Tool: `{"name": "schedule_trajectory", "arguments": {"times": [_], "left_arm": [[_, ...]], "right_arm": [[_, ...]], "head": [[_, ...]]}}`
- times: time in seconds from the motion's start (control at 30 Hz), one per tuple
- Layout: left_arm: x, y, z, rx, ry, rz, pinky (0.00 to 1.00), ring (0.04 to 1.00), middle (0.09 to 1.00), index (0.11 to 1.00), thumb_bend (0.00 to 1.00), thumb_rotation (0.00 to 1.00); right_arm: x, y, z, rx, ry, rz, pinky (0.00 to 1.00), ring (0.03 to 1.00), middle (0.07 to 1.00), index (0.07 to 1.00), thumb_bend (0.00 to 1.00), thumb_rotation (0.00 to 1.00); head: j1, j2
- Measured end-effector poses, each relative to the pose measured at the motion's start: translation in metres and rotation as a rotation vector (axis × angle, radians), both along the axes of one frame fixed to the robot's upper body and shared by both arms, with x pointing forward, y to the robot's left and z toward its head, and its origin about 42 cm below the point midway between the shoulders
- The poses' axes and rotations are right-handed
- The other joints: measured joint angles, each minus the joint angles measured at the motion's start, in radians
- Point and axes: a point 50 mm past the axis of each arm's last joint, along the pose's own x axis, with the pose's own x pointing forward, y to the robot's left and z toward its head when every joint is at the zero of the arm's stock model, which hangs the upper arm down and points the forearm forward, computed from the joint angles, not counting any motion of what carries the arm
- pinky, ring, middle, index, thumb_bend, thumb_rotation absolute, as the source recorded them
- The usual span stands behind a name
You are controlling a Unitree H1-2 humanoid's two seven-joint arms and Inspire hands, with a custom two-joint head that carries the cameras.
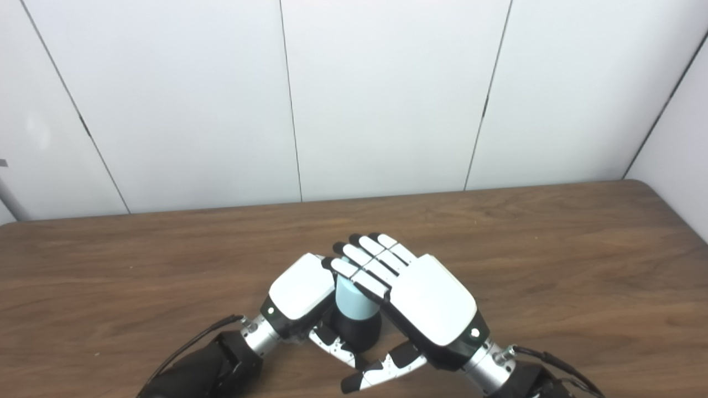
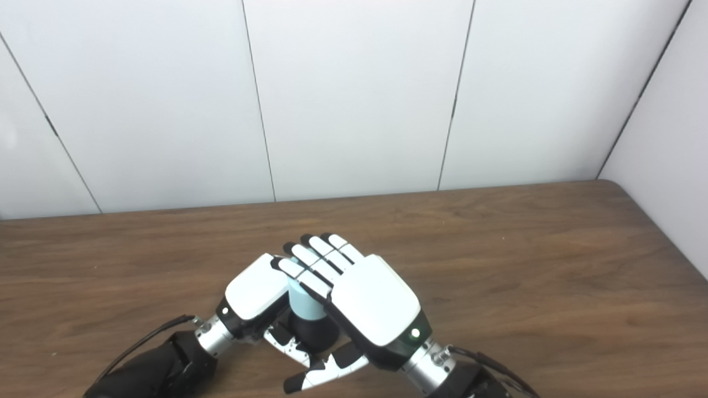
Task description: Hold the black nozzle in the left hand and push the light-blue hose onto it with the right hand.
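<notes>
A short light-blue hose (image 1: 353, 301) stands upright on the black nozzle (image 1: 358, 331) at the table's near middle. My left hand (image 1: 301, 287) wraps the pair from the left, its thumb against the nozzle's base and its fingers hidden behind. From the right, my right hand (image 1: 423, 301) lies flat with straight fingers (image 1: 365, 265) laid across the top of the hose. Its thumb (image 1: 381, 371) points left, low in front of the nozzle. Where hose and nozzle join is partly hidden by both hands.
The brown wooden table (image 1: 553, 265) stretches to both sides and back to a white panelled wall (image 1: 387, 99). Its right edge (image 1: 672, 213) runs near a side wall. Black cables (image 1: 193, 340) trail from both wrists.
</notes>
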Motion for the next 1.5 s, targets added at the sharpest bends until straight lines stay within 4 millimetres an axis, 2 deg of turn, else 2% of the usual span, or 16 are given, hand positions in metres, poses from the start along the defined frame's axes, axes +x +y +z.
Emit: {"name": "schedule_trajectory", "arguments": {"times": [0.33,0.67,1.07,1.5], "left_arm": [[-0.0001,0.0002,0.0001,0.0,0.0,0.002,0.3,0.376,0.46,0.53,0.51,0.0],[-0.0003,0.0003,0.0,0.0,-0.002,0.002,0.34,0.411,0.468,0.521,0.51,0.0],[-0.0006,0.0002,-0.0002,0.002,-0.007,-0.001,0.32,0.397,0.463,0.528,0.51,0.0],[-0.0008,-0.0002,-0.0002,0.004,-0.01,-0.002,0.32,0.4,0.463,0.527,0.51,0.0]], "right_arm": [[0.0,0.0003,0.0001,0.002,0.001,0.002,0.9,0.913,0.903,0.86,0.75,0.82],[-0.0004,0.0003,-0.0004,-0.008,-0.002,0.003,0.92,0.928,0.919,0.866,0.74,0.83],[-0.0009,0.0022,0.0001,-0.034,-0.036,0.005,0.88,0.899,0.893,0.833,0.74,0.79],[0.0003,0.002,0.0022,-0.075,-0.063,0.017,0.85,0.889,0.882,0.824,0.73,0.78]], "head": [[0.002,0.0],[0.0,0.002],[0.0,0.0],[-0.002,0.0]]}}
